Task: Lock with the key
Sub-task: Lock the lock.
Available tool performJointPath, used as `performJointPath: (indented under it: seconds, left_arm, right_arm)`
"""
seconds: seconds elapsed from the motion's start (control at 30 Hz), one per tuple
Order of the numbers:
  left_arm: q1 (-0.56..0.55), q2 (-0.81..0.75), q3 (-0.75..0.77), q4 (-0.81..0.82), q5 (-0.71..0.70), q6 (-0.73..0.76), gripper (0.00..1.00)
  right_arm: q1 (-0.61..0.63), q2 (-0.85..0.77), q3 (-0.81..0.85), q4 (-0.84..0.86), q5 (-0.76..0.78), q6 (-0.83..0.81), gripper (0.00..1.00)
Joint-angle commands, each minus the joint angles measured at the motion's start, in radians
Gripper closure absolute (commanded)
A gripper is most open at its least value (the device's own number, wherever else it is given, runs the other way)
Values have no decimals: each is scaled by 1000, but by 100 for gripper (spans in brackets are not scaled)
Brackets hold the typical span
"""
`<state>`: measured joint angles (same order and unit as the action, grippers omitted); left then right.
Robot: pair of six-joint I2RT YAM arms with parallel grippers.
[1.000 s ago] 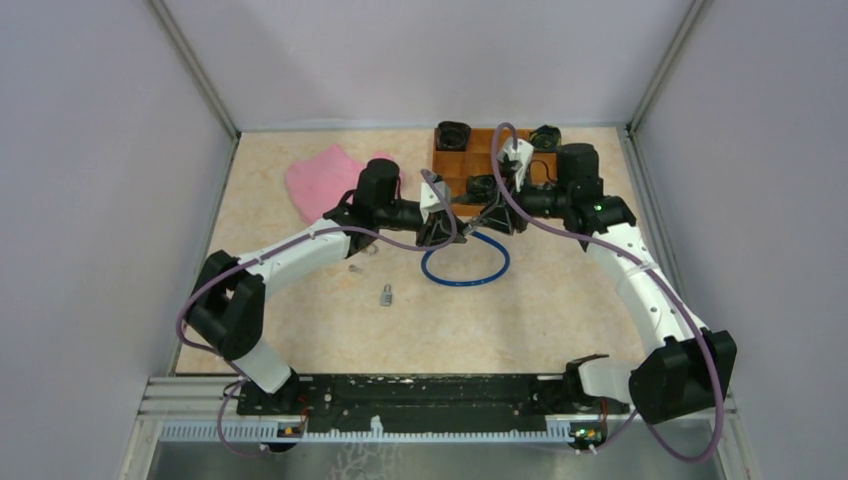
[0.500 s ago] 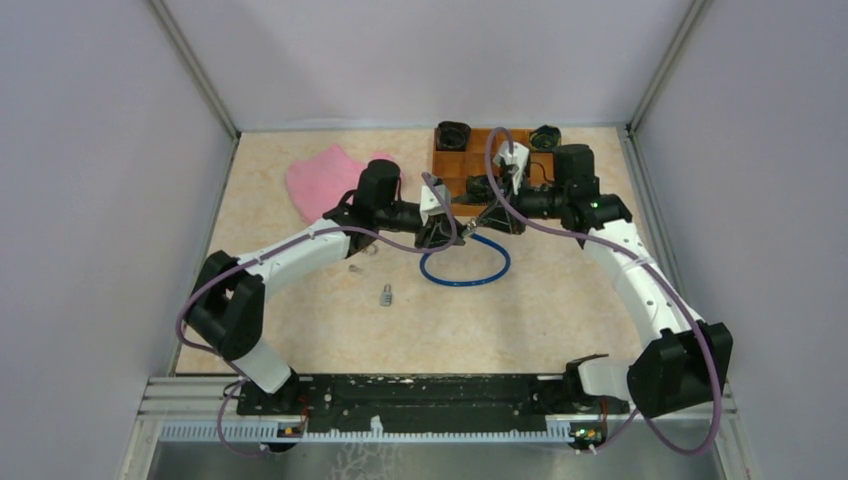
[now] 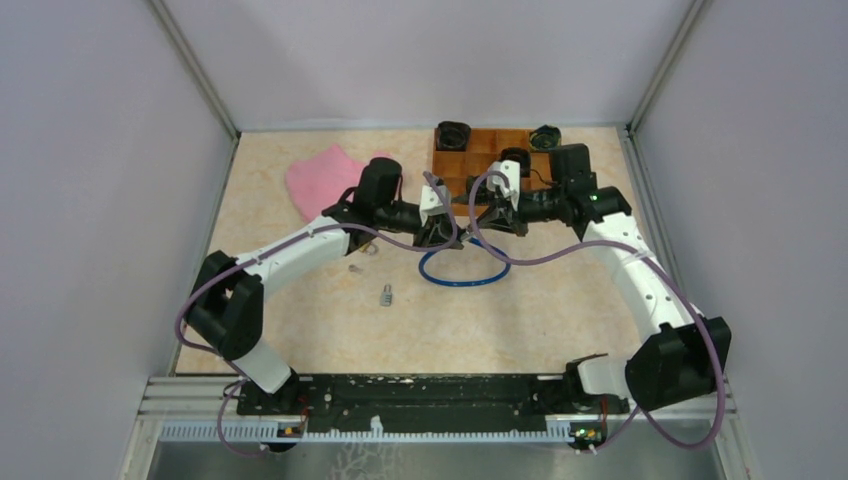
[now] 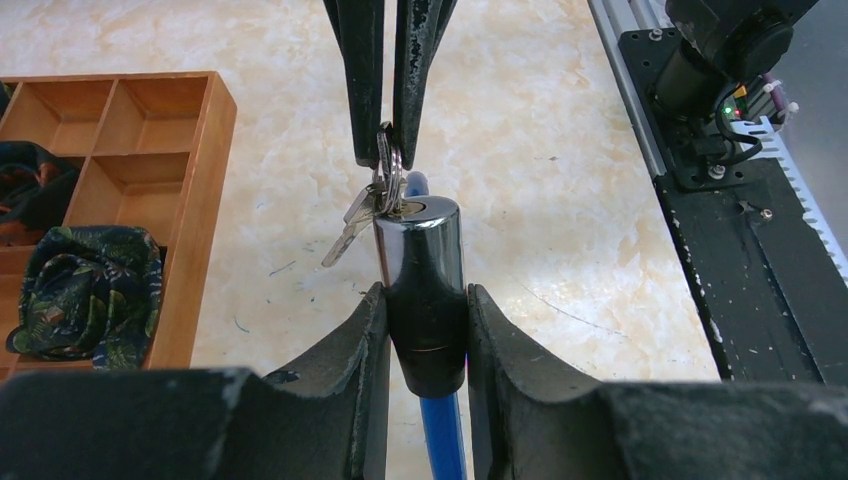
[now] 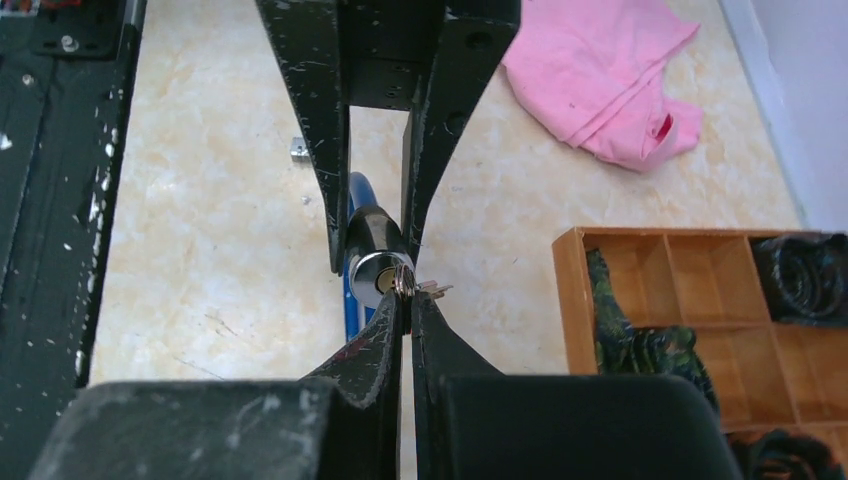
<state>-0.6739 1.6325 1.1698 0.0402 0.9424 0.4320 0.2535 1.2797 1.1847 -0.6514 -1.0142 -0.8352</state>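
The left arm and the right arm both stretch in from the near edge and bend toward each other. Their wrists meet nose to nose above the table, in front of the wooden tray. Under them the blue cable lies in a loop. The left gripper is clamped on the chrome lock cylinder, held level above the table. The right gripper is pinched tight on the key bunch at the cylinder's end face, where one key dangles.
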Motion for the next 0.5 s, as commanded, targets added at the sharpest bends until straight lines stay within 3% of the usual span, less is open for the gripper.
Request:
performJointPath:
  seconds: [0.0,0.47]
  left_arm:
    - [-6,13,30,-82,86,19,100]
    - [-6,2,13,-161,14,85,100]
  right_arm:
    - [3,56,98,-122,-35,-282,100]
    - [-74,59,171,-146,-74,-232,100]
